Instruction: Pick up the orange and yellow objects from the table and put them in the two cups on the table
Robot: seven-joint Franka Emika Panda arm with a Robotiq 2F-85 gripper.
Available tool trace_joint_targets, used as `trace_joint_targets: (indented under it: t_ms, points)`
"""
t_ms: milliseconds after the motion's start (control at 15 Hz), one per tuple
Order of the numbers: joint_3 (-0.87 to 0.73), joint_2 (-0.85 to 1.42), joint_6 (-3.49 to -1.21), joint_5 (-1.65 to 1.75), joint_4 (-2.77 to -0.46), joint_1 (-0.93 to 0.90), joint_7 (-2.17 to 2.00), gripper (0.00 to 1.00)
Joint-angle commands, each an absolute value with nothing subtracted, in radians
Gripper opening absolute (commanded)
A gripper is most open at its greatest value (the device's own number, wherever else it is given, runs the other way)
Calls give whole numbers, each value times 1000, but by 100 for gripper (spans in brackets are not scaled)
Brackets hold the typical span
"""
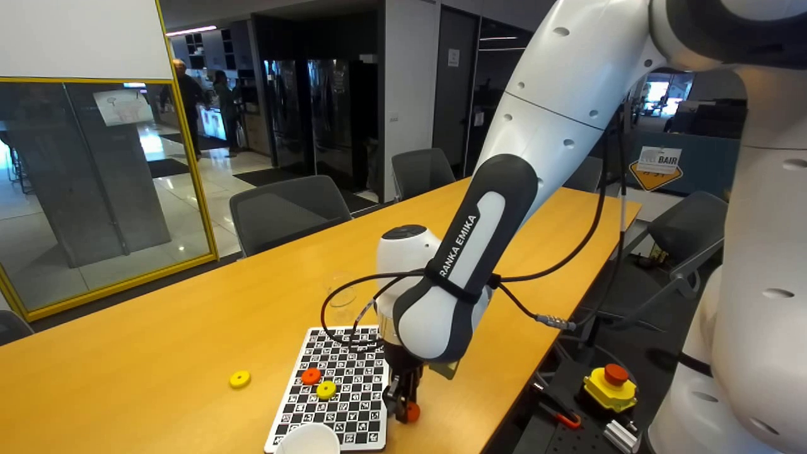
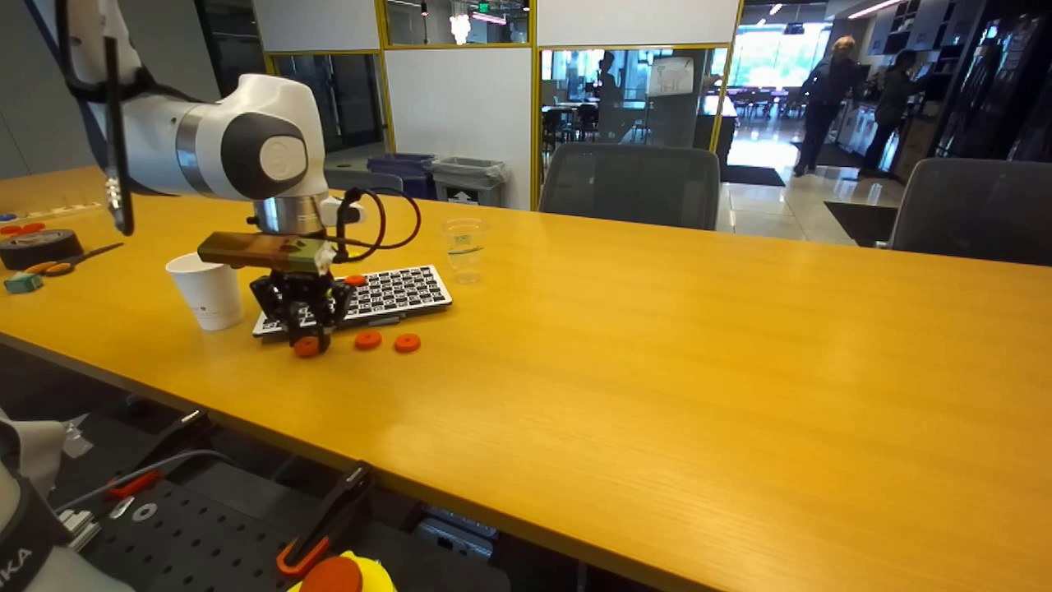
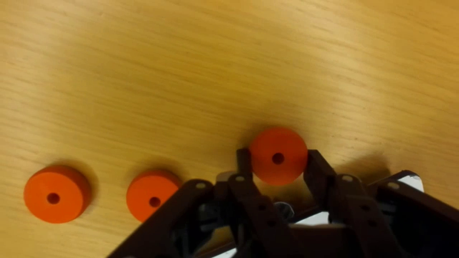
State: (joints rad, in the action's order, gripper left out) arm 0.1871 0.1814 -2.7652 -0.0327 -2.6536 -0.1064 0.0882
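Observation:
My gripper (image 3: pixel 278 157) is shut on an orange round piece (image 3: pixel 278 141), one finger touching each side. The piece is at or just above the table (image 2: pixel 657 370); the gap is too small to tell. Two more orange pieces (image 2: pixel 367 339) (image 2: pixel 407 343) lie beside it and show to the left in the wrist view (image 3: pixel 57 195). Another orange piece (image 1: pixel 311 376) and a yellow piece (image 1: pixel 326 390) lie on the checkered mat. A second yellow piece (image 1: pixel 239 379) lies beyond the mat. The white cup (image 2: pixel 205 292) and the clear tumbler (image 2: pixel 465 251) stand upright near opposite ends of the mat.
The checkered mat (image 2: pixel 403 292) lies right beside the gripper. A black tape roll (image 2: pixel 39 248), scissors (image 2: pixel 62 267) and a green block (image 2: pixel 23 283) lie past the white cup. A yellow box with a red button (image 1: pixel 609 388) is off the table's edge. Chairs (image 1: pixel 290 211) stand around.

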Motion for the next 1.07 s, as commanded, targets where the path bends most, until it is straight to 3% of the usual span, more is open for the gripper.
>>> trace_joint_targets:
  t_ms: [0,400,1000]
  points:
    - [179,57,-2639,-19,-2669,-141,-9,23]
    - [227,-101,-2432,2,-2614,-206,-123,23]
    - [329,-119,-2393,-19,-2478,-312,-116,23]
